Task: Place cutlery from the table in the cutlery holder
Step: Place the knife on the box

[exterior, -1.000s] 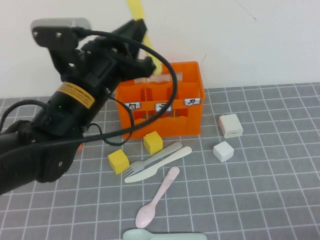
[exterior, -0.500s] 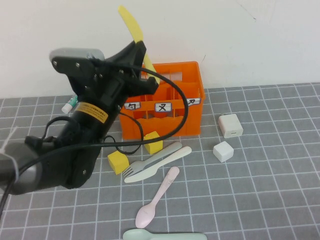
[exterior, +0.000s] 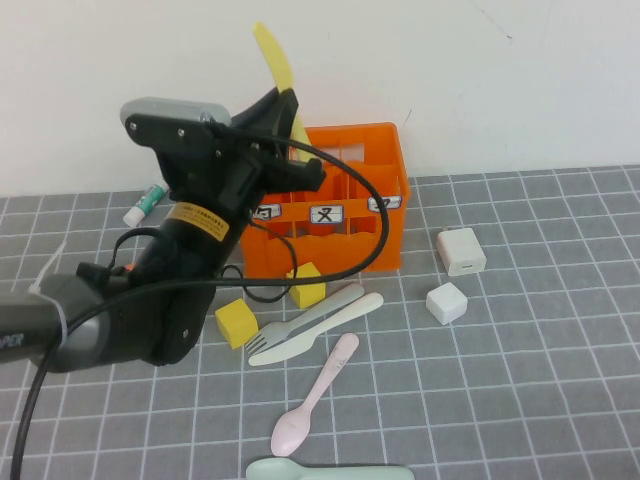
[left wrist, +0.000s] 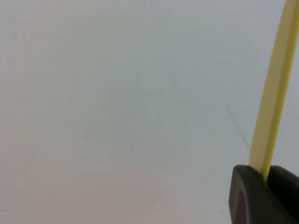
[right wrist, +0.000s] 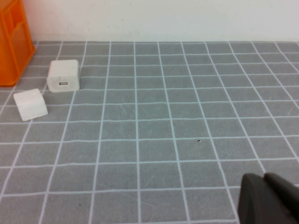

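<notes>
Counter (exterior: 520,380): grey with a white grid, white wall behind.
Near edge: mint-green spoon (exterior: 330,470), pink spoon (exterior: 315,395) in front of the cutlery holder (exterior: 375,190).
Nearer the holder: grey fork (exterior: 300,322) and cream-white knife (exterior: 320,328) touching; yellow cubes; white cubes to its right.
Left end effector (exterior: 285,135): pinching the yellow knife (exterior: 275,65) upright above the holder's left side; it has shifted right and lower since the earlier frame.
Left wrist view only: knife (left wrist: 275,88) clamped against the bare wall.
Right end effector (right wrist: 268,198): pressed together, well above the counter, right of the holder; seen only in its wrist view.
</notes>
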